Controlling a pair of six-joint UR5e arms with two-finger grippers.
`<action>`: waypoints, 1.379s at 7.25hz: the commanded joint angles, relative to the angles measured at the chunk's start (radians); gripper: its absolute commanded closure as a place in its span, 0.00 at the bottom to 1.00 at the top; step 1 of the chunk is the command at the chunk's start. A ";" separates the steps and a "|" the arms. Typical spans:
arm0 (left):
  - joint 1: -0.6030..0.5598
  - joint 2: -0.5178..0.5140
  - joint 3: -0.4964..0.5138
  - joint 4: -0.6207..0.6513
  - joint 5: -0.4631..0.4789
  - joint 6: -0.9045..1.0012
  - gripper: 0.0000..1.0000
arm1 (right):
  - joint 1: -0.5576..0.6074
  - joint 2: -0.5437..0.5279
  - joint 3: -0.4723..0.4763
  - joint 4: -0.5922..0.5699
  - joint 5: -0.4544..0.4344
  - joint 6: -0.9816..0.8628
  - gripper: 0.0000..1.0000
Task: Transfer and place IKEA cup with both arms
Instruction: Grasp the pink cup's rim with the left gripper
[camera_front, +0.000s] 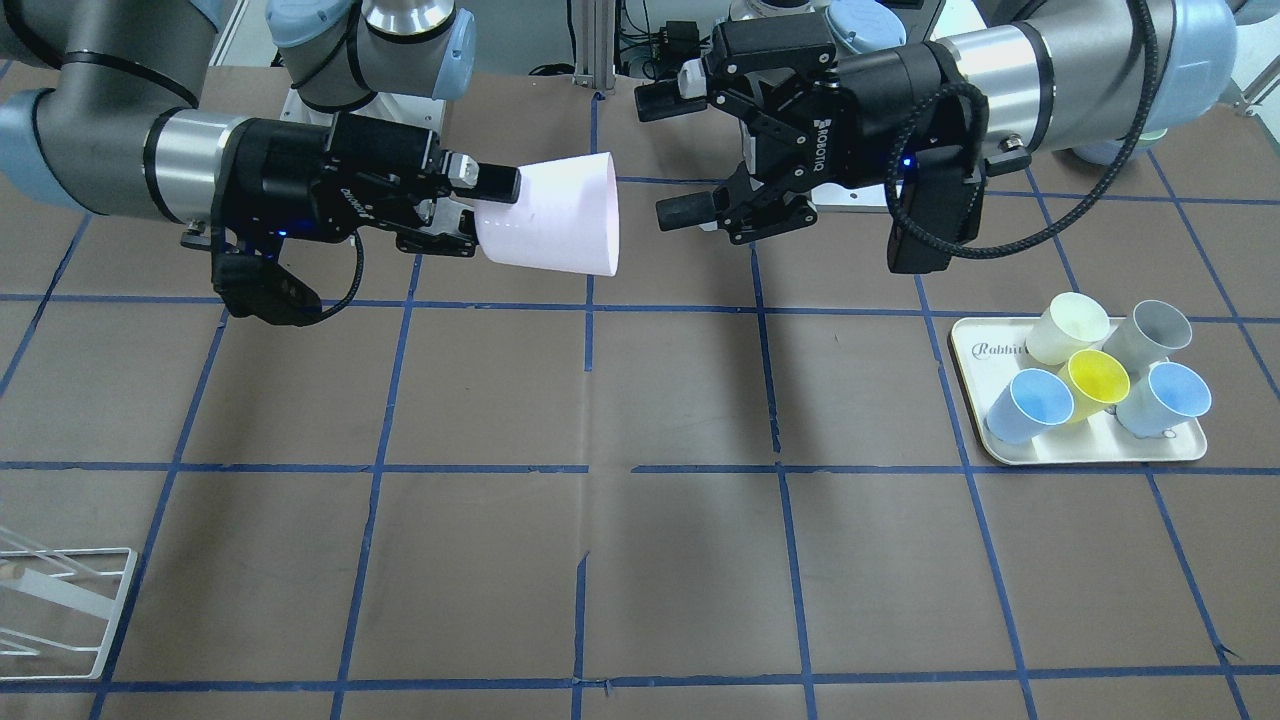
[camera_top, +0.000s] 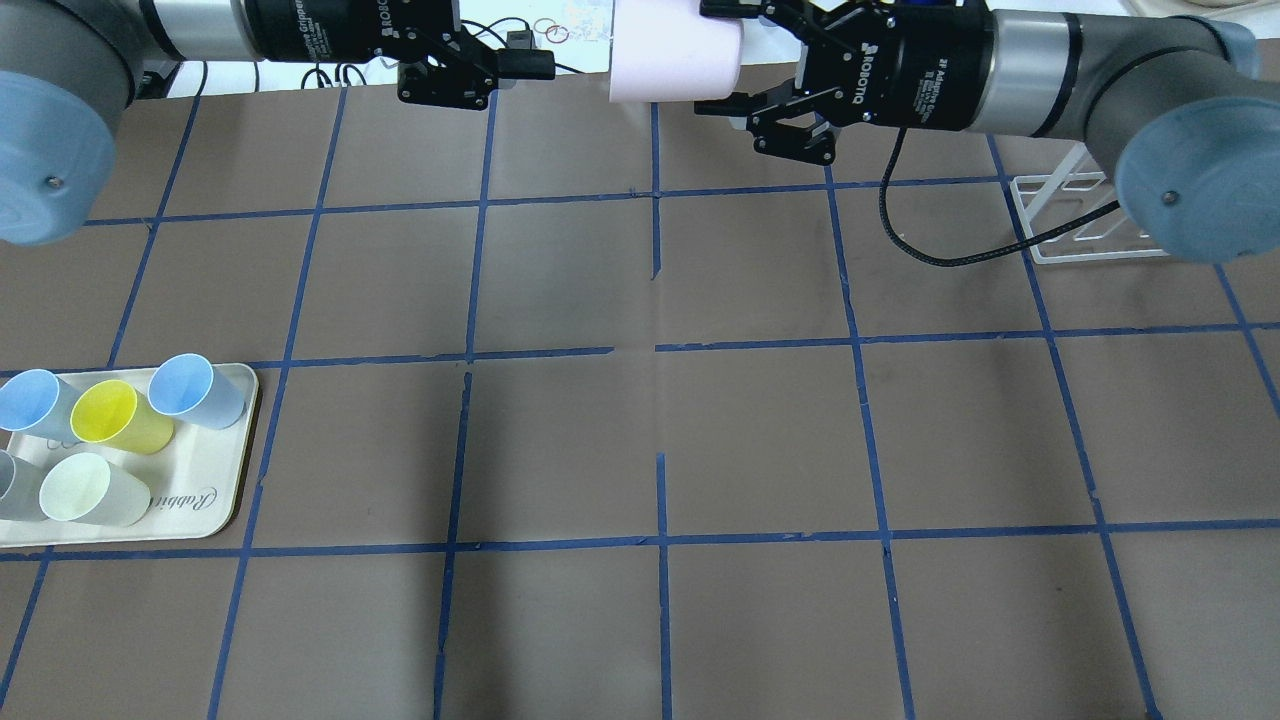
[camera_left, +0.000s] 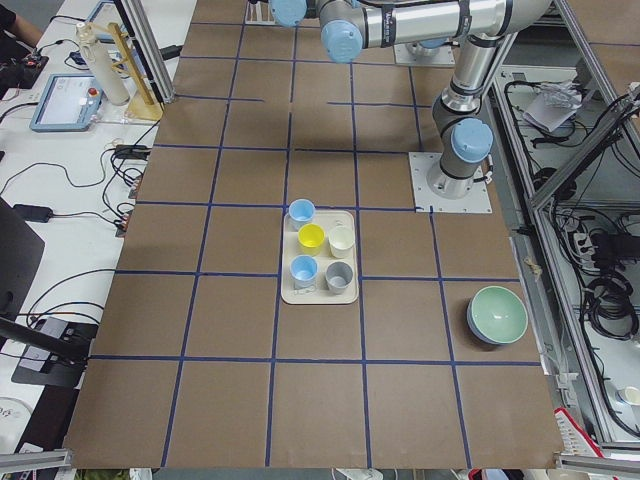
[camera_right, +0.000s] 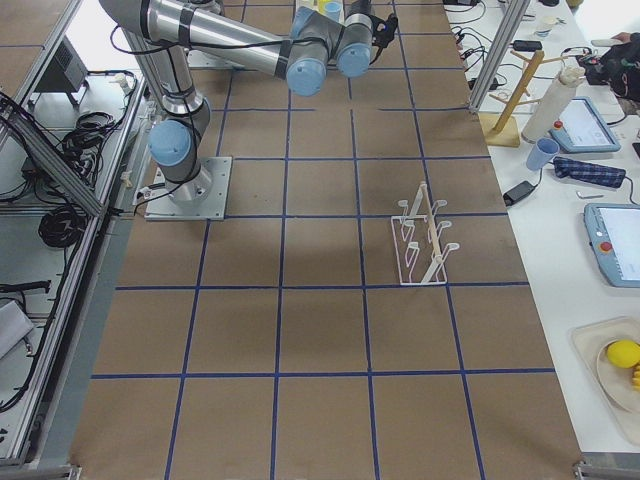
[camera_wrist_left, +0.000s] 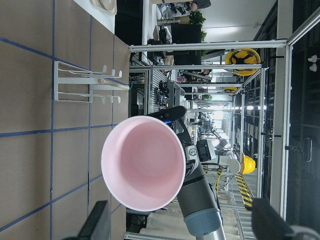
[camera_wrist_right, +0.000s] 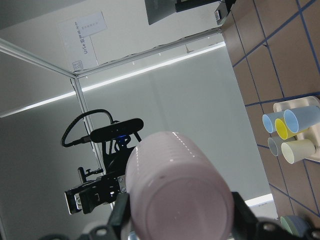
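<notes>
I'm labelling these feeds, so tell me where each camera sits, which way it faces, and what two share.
Front-facing: across the table, facing the robot; right pincer gripping the pink cup, left pincer open.
Overhead: behind the robot, looking down; both arms at top.
Exterior left: table's left end, looking along it; arms at top.
Exterior right: opposite end; arms at top.
Left wrist: faces the cup's mouth; own fingers at bottom.
Right wrist: faces the cup's base; own fingers flank it.
Shared: front-facing and overhead show the tray.

IKEA cup (camera_front: 560, 215): smooth pink plastic | table (camera_front: 640, 560): matt brown paper | right arm (camera_front: 185, 165): brushed silver metal
</notes>
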 joint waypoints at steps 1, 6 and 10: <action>-0.044 -0.019 -0.005 0.109 0.001 -0.066 0.00 | 0.028 0.001 -0.001 -0.001 -0.001 0.006 1.00; -0.010 0.013 -0.047 0.099 0.007 -0.068 0.03 | 0.037 0.004 -0.005 -0.014 0.006 0.059 1.00; -0.011 0.018 -0.051 0.112 0.010 -0.068 0.35 | 0.037 0.006 -0.005 -0.013 0.007 0.061 1.00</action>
